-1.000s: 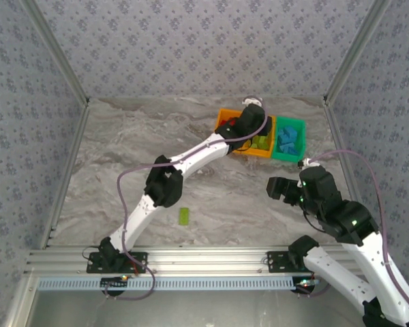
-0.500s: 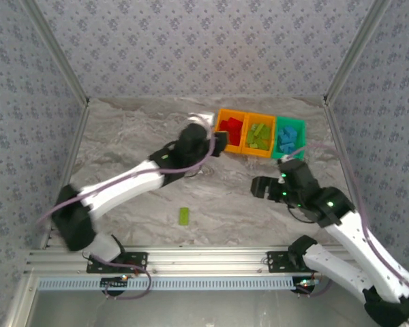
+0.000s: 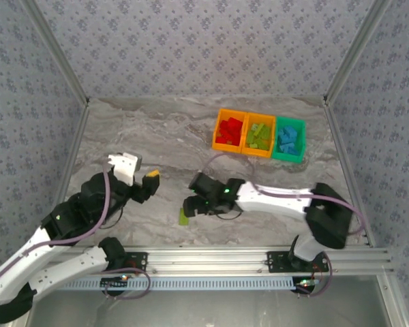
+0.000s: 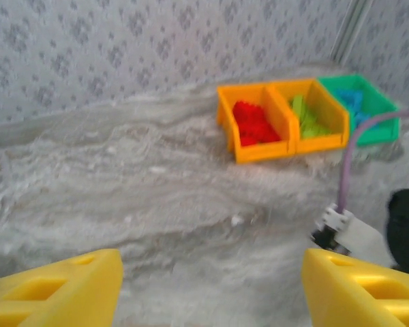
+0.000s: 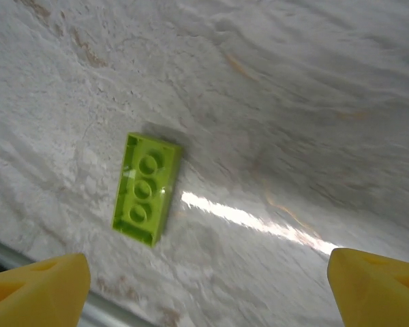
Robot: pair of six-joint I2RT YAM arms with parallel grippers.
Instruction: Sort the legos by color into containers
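Lime lego (image 5: 144, 189) flat on marble table (image 3: 157, 136), right hand (image 5: 206, 283) wide over it, left hand (image 4: 211, 286) wide, empty

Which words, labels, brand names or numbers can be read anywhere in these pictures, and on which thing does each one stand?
No text can be read in any view.
The green brick: its round studs show no legible mark.
The bins: no label shows on their walls.
The wall: a repeated ornament, not writing.
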